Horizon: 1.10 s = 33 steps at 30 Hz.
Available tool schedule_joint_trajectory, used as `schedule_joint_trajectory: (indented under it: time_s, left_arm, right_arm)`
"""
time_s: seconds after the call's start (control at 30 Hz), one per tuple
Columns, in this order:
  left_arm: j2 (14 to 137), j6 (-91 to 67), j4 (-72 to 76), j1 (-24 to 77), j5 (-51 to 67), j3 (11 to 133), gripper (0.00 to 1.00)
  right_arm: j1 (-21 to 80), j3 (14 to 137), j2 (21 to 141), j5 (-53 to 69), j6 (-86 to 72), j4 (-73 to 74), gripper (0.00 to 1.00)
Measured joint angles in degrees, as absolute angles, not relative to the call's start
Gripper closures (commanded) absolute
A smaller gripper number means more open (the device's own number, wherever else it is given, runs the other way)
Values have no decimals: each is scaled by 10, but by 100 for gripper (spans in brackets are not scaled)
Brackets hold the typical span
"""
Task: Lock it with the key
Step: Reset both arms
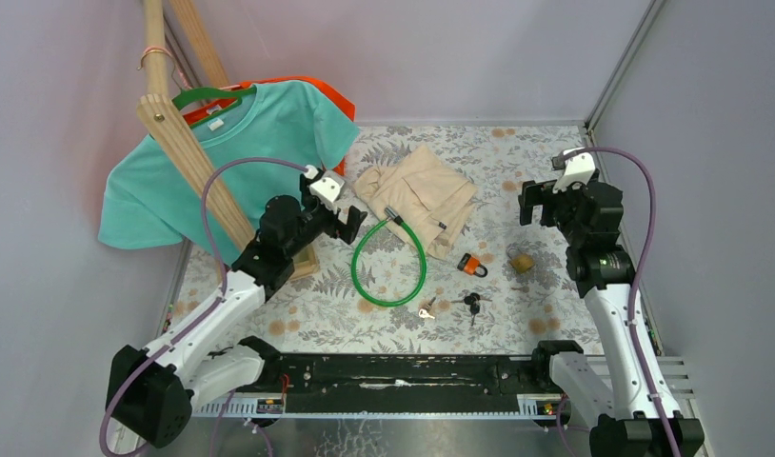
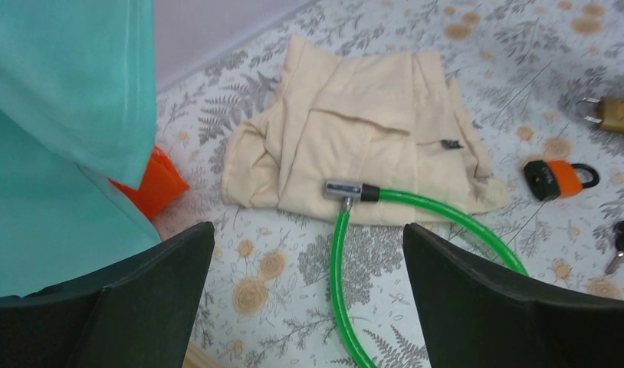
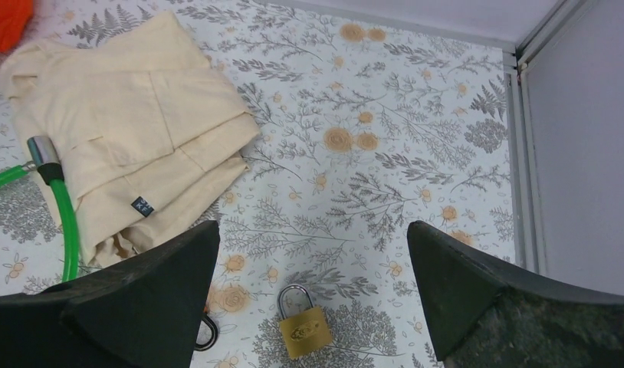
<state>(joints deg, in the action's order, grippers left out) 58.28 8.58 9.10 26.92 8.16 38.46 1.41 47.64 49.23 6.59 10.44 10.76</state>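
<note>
A brass padlock (image 1: 522, 261) lies on the floral tablecloth with its shackle closed; in the right wrist view the brass padlock (image 3: 303, 330) sits below and between my open fingers. An orange padlock (image 1: 472, 266) lies just left of it. A silver key (image 1: 427, 309) and a bunch of black-headed keys (image 1: 471, 303) rest nearer the arms. A green cable lock (image 1: 388, 262) forms a loop at the centre. My left gripper (image 1: 350, 224) hovers open above the green cable (image 2: 337, 249). My right gripper (image 1: 541, 200) hangs open and empty above the brass padlock.
A folded beige garment (image 1: 417, 195) lies behind the cable loop, under its metal end (image 2: 343, 189). A teal shirt (image 1: 227, 157) hangs on a wooden rack (image 1: 188, 152) at the back left. Grey walls enclose the table, with a metal corner post (image 3: 520, 153) at the right.
</note>
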Motion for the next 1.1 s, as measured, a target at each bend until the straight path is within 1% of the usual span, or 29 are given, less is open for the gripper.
schedule_joint_trajectory:
  time_s: [0.33,1.1]
  left_arm:
    - [545,83,70,269,140,415,0]
    - [541,70,60,269,121,415,0]
  right_arm:
    - [7,477,490,104,104,114,1]
    - [3,477,490,145,116,116,1]
